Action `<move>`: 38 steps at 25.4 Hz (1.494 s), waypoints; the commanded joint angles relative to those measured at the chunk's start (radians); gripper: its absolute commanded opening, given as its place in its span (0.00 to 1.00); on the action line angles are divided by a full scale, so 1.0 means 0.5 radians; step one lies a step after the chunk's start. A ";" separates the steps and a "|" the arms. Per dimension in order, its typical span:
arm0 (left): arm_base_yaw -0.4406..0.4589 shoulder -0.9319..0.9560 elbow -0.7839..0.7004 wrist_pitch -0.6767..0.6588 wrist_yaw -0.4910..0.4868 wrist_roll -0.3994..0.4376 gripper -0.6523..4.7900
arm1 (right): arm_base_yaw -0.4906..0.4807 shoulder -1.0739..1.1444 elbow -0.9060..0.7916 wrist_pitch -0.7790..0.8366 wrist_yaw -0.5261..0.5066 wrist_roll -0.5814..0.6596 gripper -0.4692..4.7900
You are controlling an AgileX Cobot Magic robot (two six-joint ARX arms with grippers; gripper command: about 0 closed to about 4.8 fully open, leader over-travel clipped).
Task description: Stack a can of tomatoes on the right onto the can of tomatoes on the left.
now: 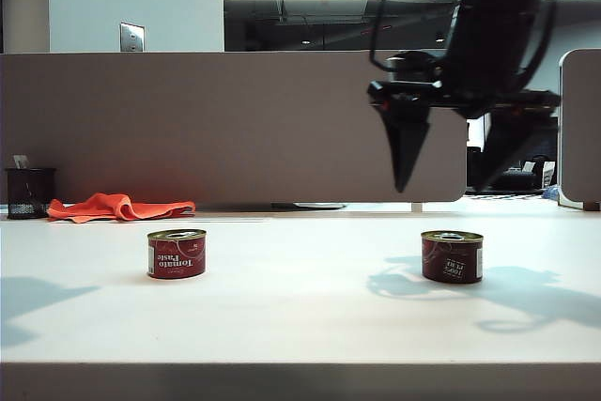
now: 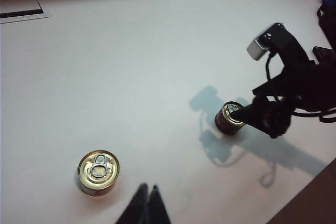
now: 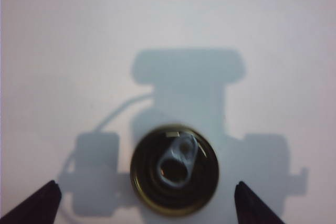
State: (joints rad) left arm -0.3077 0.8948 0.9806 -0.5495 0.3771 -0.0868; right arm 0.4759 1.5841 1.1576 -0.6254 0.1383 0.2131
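Exterior view: the right gripper (image 1: 449, 171) hung above the right can (image 1: 452, 256), its fingers (image 1: 408, 143) spread wide and gripping nothing, well clear of the lid. In the right wrist view, that can (image 3: 175, 169) sat between the two dark fingertips (image 3: 37, 203), untouched, pull tab up. The left gripper (image 2: 147, 203) hovered high and well away from the left can (image 2: 98, 172), its fingers pressed together and empty. The left can (image 1: 177, 254) stood on the white desk (image 1: 300, 316), well apart from the right one; its red label read "Tomato Paste", upside down. The right can's writing was too small to read.
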 commanded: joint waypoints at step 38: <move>0.002 -0.016 0.006 0.038 -0.149 0.140 0.11 | -0.145 0.386 0.137 -0.115 -0.140 0.209 0.59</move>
State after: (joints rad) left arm -0.3080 0.8940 0.9806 -0.5499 0.3389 -0.0406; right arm 0.4034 1.7817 1.2213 -0.6891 0.0696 0.3153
